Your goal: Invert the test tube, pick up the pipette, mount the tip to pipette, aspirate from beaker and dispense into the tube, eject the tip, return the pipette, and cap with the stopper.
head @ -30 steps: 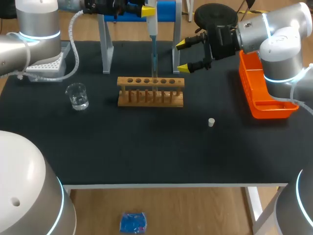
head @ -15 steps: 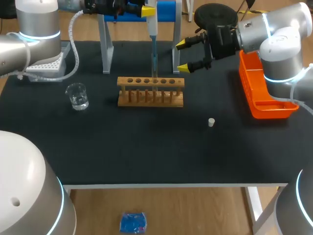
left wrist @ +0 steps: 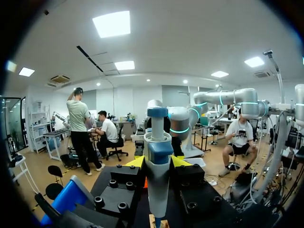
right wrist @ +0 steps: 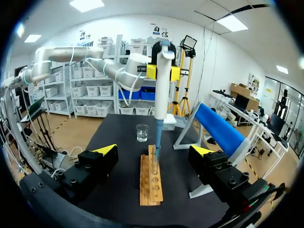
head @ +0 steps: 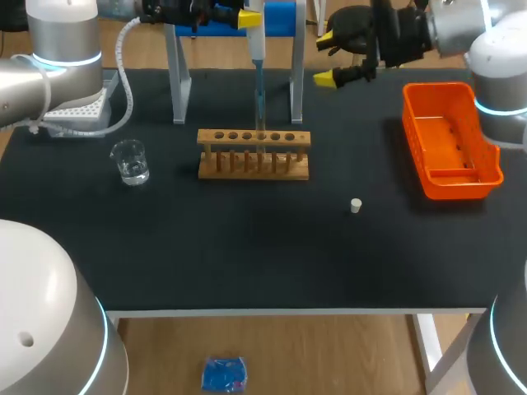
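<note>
My left gripper [head: 247, 16] is shut on the white-and-blue pipette [head: 256, 49], which hangs upright over the wooden tube rack [head: 254, 154]. Its tip reaches down into a clear test tube [head: 260, 136] standing in the rack. In the left wrist view the pipette [left wrist: 157, 156] sits between my yellow fingers [left wrist: 135, 162]. My right gripper [head: 329, 58] stands open and empty at the far edge, right of the pipette. From the right wrist view, that gripper [right wrist: 154, 150] faces the pipette [right wrist: 161, 90] and the rack [right wrist: 150, 180]. The beaker [head: 130, 161] holds clear liquid. A small white stopper [head: 356, 206] lies on the mat.
An orange tray [head: 450, 140] sits at the right edge. A white tip box [head: 78, 111] stands at the far left. The pipette stand, with grey legs [head: 177, 74] and a blue bar [head: 280, 16], rises behind the rack.
My right gripper has drawn back and to the right, away from the rack toward the far edge, uncovering the orange tray. The left gripper and pipette have stayed still.
</note>
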`<state>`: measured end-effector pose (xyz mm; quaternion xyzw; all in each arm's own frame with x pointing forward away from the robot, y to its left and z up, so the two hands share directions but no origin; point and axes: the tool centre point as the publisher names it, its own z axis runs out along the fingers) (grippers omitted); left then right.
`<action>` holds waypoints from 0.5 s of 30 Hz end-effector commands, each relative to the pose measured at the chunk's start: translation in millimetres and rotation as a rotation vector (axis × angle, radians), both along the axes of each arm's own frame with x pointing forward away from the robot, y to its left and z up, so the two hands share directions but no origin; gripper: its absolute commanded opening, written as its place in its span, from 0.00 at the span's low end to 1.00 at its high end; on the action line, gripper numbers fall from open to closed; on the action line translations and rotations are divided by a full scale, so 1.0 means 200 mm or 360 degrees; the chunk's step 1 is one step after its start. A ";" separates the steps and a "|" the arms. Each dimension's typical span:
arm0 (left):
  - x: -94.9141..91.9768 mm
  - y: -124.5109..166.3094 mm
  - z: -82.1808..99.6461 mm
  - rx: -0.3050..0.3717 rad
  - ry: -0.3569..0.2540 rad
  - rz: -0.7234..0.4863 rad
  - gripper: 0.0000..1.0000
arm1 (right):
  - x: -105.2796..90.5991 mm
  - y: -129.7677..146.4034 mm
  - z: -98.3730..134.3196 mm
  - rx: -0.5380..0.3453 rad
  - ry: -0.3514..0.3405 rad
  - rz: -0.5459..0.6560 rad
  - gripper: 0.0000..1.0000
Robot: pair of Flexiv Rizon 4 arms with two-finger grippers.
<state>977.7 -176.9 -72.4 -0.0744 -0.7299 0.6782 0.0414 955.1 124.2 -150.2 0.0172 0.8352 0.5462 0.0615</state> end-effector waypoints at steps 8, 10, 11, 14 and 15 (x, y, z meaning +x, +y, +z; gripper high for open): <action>0.00 0.00 0.00 -0.0003 -0.0003 0.0005 0.00 | -0.03 0.00 0.26 -0.0204 0.0087 -0.0078 1.00; 0.00 0.00 0.00 -0.0003 -0.0003 0.0005 0.00 | -0.03 0.01 0.30 -0.0207 0.0091 -0.0090 1.00; 0.00 0.00 0.00 -0.0003 -0.0003 0.0005 0.00 | -0.03 0.01 0.31 -0.0217 0.0088 -0.0091 1.00; 0.00 0.00 0.00 -0.0003 -0.0003 0.0005 0.00 | -0.02 0.02 0.37 -0.0243 0.0067 -0.0128 1.00; 0.00 0.00 0.00 -0.0003 -0.0003 0.0005 0.00 | -0.02 0.02 0.38 -0.0244 0.0064 -0.0131 1.00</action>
